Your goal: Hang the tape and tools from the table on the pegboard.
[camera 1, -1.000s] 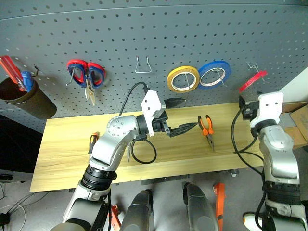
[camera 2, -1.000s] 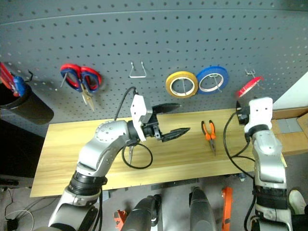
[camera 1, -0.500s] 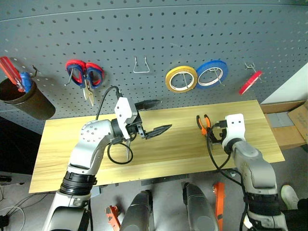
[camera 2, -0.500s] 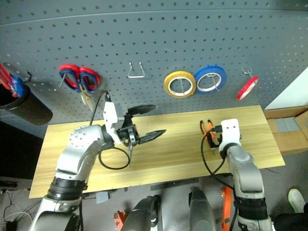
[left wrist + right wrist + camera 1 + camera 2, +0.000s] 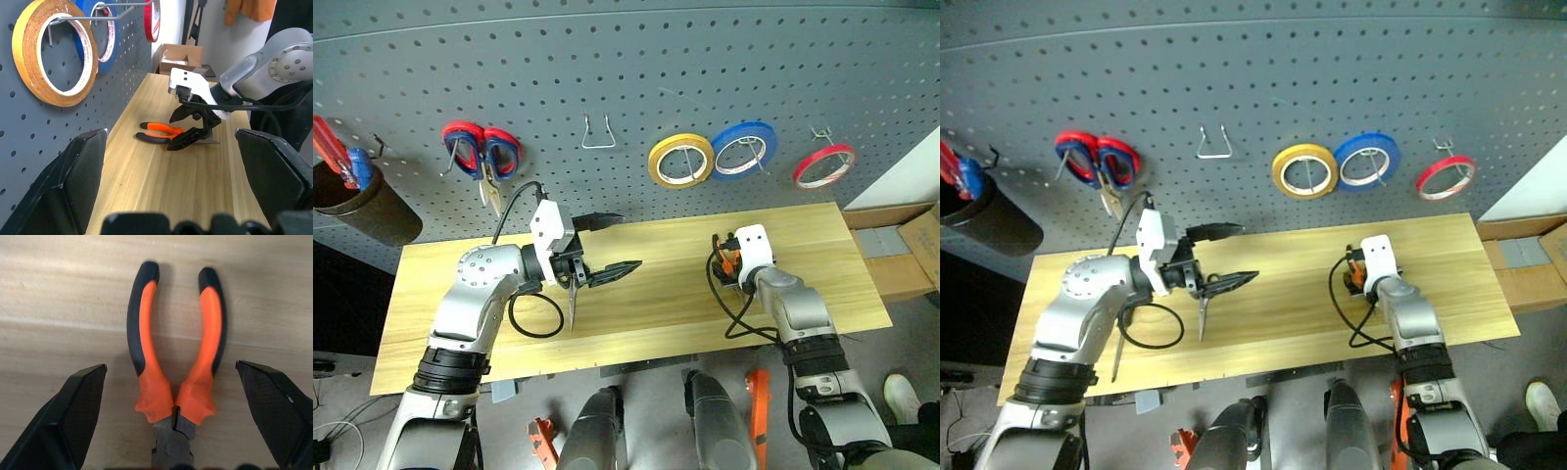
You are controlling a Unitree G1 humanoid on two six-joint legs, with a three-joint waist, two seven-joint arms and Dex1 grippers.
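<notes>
The pliers [image 5: 174, 382] lie flat on the table [image 5: 656, 304], at its right-hand part near the pegboard [image 5: 636, 69] edge, and the right gripper [image 5: 188, 128] sits directly over them, fingers spread wide with nothing between them yet. In the right wrist view the two orange-and-black handles run straight away from the gripper and the pivot and nose lie nearest the wrist, so the tool's long axis lines up with the gripper's pointing direction and the open fingers straddle both handles. The right arm is plainly the nearer one; a downward close across the handles looks like the next move (my reading, not something shown). The left gripper [image 5: 610, 245] hangs over the table's left half, well apart from the pliers, also spread open and empty. Beneath it lie the black-handled scissors [image 5: 1203, 311]. The red tape [image 5: 823, 165] already hangs on a hook at the pegboard's right, beside the blue tape roll [image 5: 745, 150] and the yellow tape roll [image 5: 682, 161]. Nothing on the table crowds the pliers.
</notes>
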